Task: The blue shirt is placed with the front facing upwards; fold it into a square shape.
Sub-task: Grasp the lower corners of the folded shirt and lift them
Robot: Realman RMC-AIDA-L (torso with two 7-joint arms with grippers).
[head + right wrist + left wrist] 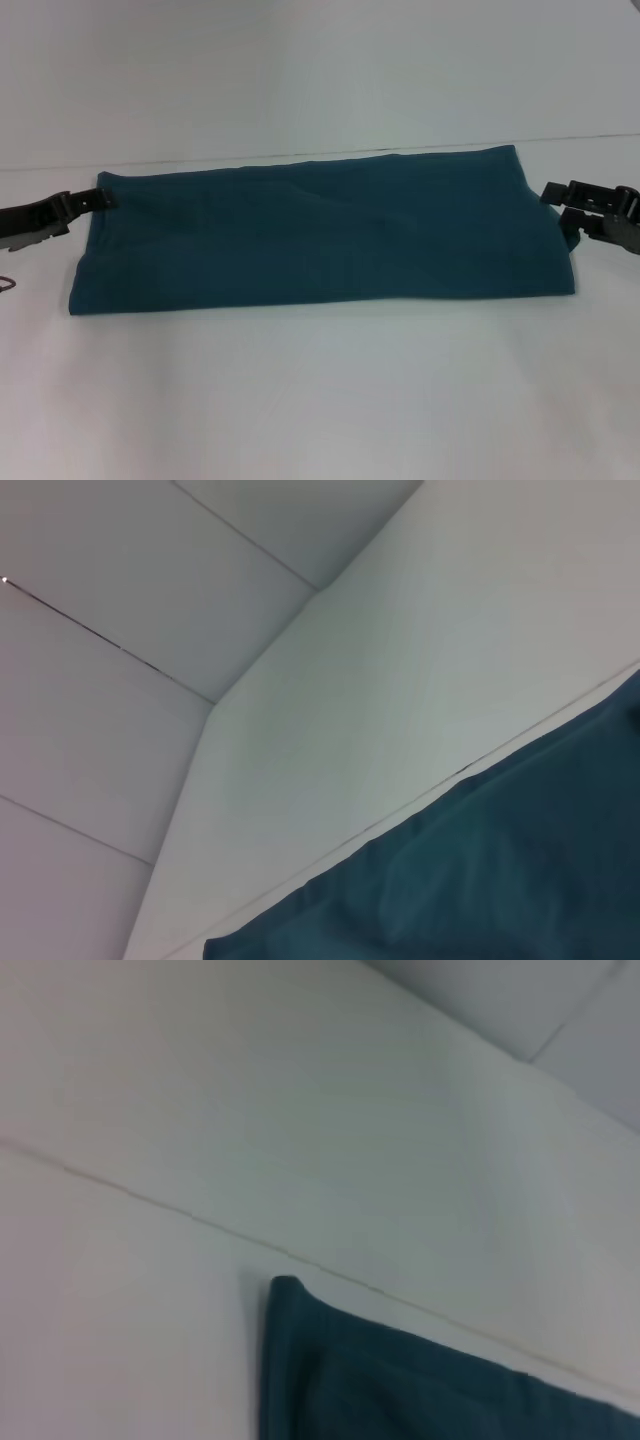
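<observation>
- Spreading across the middle of the white table (320, 400), the blue shirt (320, 235) lies as a wide, flat band, long from left to right and short from near to far; no lettering shows on its upper face, so it looks already folded at least once.
- Its near edge runs fairly straight; a shallow diagonal crease crosses the cloth from the middle toward the right, and the far-left corner shows layered edges in the left wrist view (285, 1295).
- A thin seam line (150, 1200) in the table runs just beyond the shirt's far edge.
- The left gripper (100, 198) sits at the far-left corner, its tip touching the cloth; I cannot tell whether its claw is apart or clamped on it.
- The right gripper (556, 203) rests just off the right edge, near the far corner, its claw seemingly apart and holding nothing.
- To reach a square, I judge that one short end should be carried over onto the other: pinch all layers at a corner, lift low, keep edges aligned, and smooth the crease first.
</observation>
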